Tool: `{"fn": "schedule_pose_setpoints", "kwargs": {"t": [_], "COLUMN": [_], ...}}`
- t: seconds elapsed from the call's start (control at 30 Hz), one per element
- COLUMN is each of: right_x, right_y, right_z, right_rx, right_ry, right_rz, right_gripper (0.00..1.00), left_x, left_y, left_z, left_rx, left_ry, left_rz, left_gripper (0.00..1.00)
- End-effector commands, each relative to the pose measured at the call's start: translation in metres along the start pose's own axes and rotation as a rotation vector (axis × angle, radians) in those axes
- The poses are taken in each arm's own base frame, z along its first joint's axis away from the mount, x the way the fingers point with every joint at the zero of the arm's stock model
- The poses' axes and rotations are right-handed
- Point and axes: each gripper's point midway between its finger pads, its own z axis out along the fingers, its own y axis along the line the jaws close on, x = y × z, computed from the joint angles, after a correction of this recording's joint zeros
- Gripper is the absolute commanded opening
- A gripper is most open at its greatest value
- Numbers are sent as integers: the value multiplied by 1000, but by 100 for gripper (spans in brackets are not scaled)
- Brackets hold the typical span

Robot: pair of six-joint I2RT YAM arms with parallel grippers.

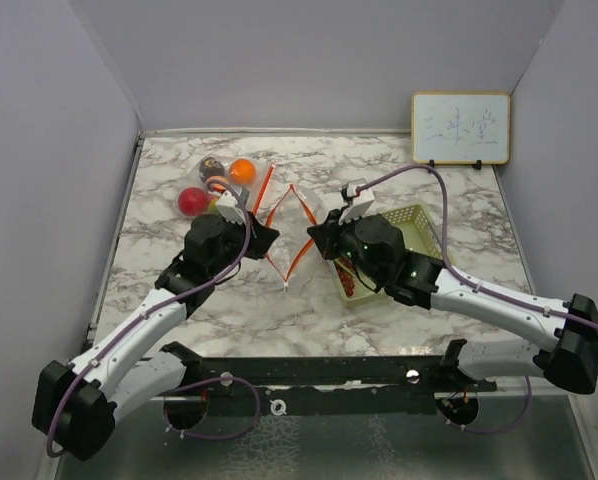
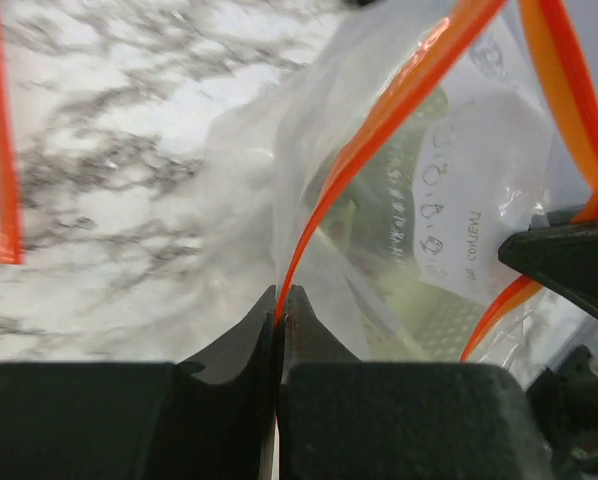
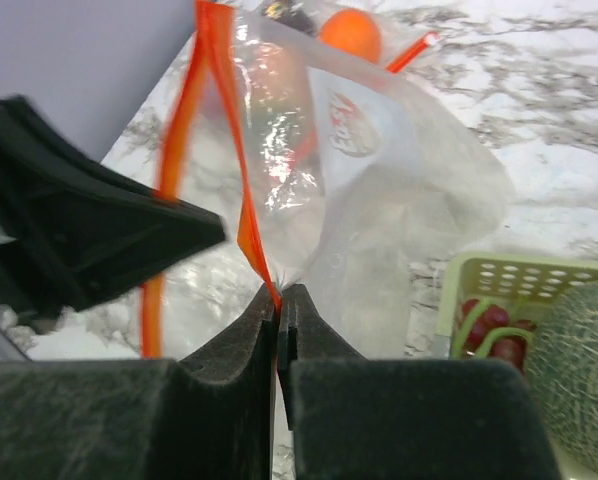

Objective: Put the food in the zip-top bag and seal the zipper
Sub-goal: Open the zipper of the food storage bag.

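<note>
Jaws on both your grippers are pressed together. Your left gripper (image 2: 281, 295) pinches the zip-top bag (image 2: 459, 200) on its orange zipper strip (image 2: 389, 125), and your right gripper (image 3: 277, 292) pinches the opposite rim. Right of the right jaws, the melon (image 3: 579, 370) and grapes (image 3: 494, 325) sit in the basket (image 3: 519, 272). Beyond those jaws, the orange (image 3: 351, 32) shows in another, already filled bag.

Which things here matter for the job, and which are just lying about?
Job: clear orange-zippered plastic bag, green netted melon, red grapes, pale green mesh basket.
Lying about: red toy apple, round orange fruit and dark purple fruit in another bag, wood-framed whiteboard.
</note>
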Motion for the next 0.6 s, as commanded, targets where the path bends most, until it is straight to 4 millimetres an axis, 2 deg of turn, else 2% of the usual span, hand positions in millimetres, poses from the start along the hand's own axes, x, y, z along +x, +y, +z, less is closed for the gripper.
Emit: {"fn": "schedule_pose_setpoints", "kwargs": {"t": [0.0,0.07,0.13,0.2,0.3,0.37,0.43,0.57], "right_x": [-7,2,10,19,32,40,51,80], "right_y": [-63,-90,-107,-115,-115,-106,-90,-72], "right_z": [-23,-34,-41,-42,-34,-23,-7,15], "right_rx": [344,490,587,635,641,594,502,382], "right_ry": [-31,-21,-15,-5,21,52,85,166], "right_rz": [15,20,24,26,37,40,38,22], "right_gripper": [2,2,2,2,2,2,5,24], "left_x": [-46,-62,-74,-88,-101,-102,-90,-53], "left_y": [33,39,43,42,40,39,41,52], "left_z": [-51,-80,-108,-131,-152,-155,-146,-122], "left_rx": [-330,-428,-511,-567,-610,-606,-577,-534], "left_ry": [4,18,39,20,4,3,35,122], "left_rz": [219,286,338,363,389,395,394,361], "left_gripper": [0,0,0,0,0,0,0,0]}}
